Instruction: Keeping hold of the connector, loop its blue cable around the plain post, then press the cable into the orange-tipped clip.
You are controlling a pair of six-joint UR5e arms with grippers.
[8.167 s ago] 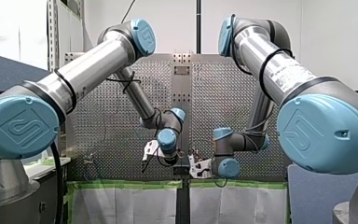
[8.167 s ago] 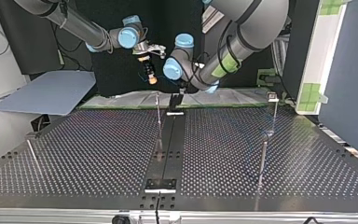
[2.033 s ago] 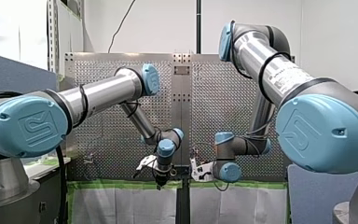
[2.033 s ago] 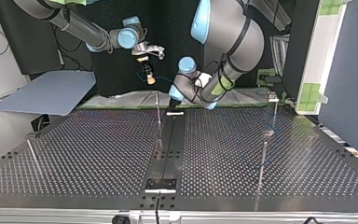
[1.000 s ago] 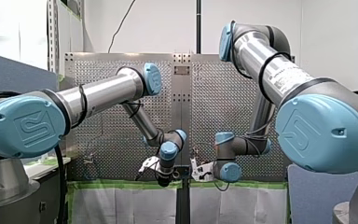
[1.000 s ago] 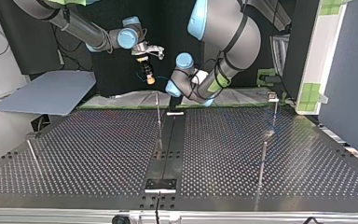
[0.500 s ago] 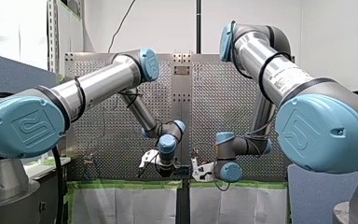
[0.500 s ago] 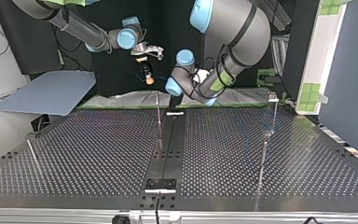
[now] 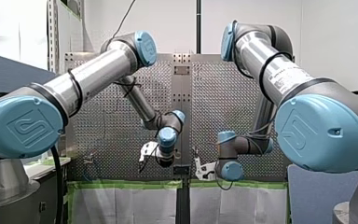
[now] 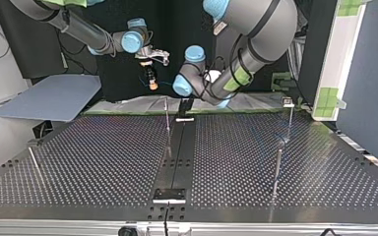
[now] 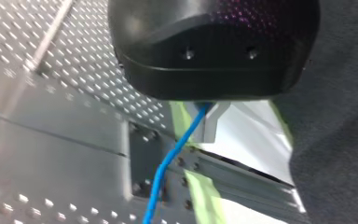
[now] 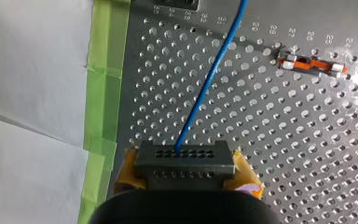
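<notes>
Perforated metal table (image 12: 279, 140), green tape (image 12: 103, 70) along its edge, white sheet (image 12: 32, 93) past that. Connector (image 12: 182, 161) — a grey block, pinched at its two ends between the yellow pads (image 12: 127, 177) of my right gripper (image 12: 184, 179), right at the taped edge of the table. Blue cable (image 12: 209, 79) leaves the connector's face and runs straight out ahead of that gripper, long axis along my reach, low over the holes. Further along it goes up under my left gripper (image 11: 207, 116) — I can't tell the grip there, the body blocks it. Clip (image 12: 311, 64), orange with pale ends, sits ahead of the right gripper and well off to one side of the cable line, not touching it. In the top view a thin post (image 10: 167, 120) stands beside the dark centre strip (image 10: 179, 147), near both grippers, with the left one nearer. That is probably the clip's post, and the loop is not started. The next move likely swings the cable sideways round the plain post, connector held.
</notes>
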